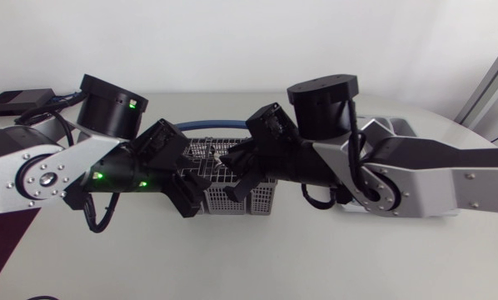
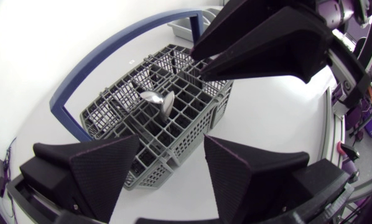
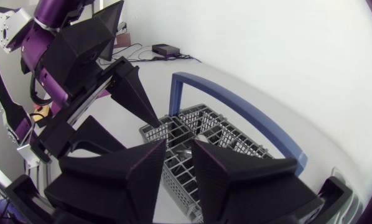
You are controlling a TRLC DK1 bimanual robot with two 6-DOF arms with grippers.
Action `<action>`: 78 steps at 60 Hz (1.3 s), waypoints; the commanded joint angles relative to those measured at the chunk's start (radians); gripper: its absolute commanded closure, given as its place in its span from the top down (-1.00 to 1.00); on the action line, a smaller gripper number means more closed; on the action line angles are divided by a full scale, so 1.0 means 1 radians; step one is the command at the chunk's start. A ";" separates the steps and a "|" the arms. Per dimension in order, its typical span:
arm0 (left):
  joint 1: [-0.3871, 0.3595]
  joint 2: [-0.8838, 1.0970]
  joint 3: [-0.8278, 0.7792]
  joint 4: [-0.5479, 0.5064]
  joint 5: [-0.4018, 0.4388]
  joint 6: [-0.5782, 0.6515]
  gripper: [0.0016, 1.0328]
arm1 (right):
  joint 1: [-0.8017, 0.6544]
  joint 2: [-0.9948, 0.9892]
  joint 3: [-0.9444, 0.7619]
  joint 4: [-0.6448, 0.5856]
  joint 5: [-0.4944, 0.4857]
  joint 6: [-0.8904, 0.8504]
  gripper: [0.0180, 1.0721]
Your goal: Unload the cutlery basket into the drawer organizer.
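Note:
The grey wire cutlery basket (image 1: 220,187) with a blue arched handle (image 1: 203,125) stands mid-table, both grippers over it. My left gripper (image 1: 182,179) hangs over its left end, open and empty; in the left wrist view the gripper (image 2: 167,168) looks down on spoon bowls (image 2: 157,99) in a middle cell. My right gripper (image 1: 236,171) is over the basket's right half. In the right wrist view its fingers (image 3: 142,177) stand a little apart above the basket (image 3: 217,127), nothing between them. The pale drawer organizer (image 1: 396,127) lies at the right, mostly behind my right arm.
A black box (image 1: 16,101) with cables lies at the back left corner. The two grippers are close together over the basket, my right gripper (image 2: 260,43) just ahead of the left one. Bare white table runs along the front.

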 commanded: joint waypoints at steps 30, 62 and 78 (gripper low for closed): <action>-0.198 0.242 0.380 -0.321 -0.393 -0.075 0.79 | -0.102 -0.144 -0.196 -0.179 -0.081 -0.281 0.23; -0.278 0.389 0.523 -0.450 -0.595 -0.175 0.79 | -0.099 -0.123 -0.201 -0.159 -0.081 -0.281 0.23; -0.327 0.414 0.543 -0.498 -0.698 -0.212 0.79 | -0.090 -0.126 -0.205 -0.157 -0.081 -0.273 0.23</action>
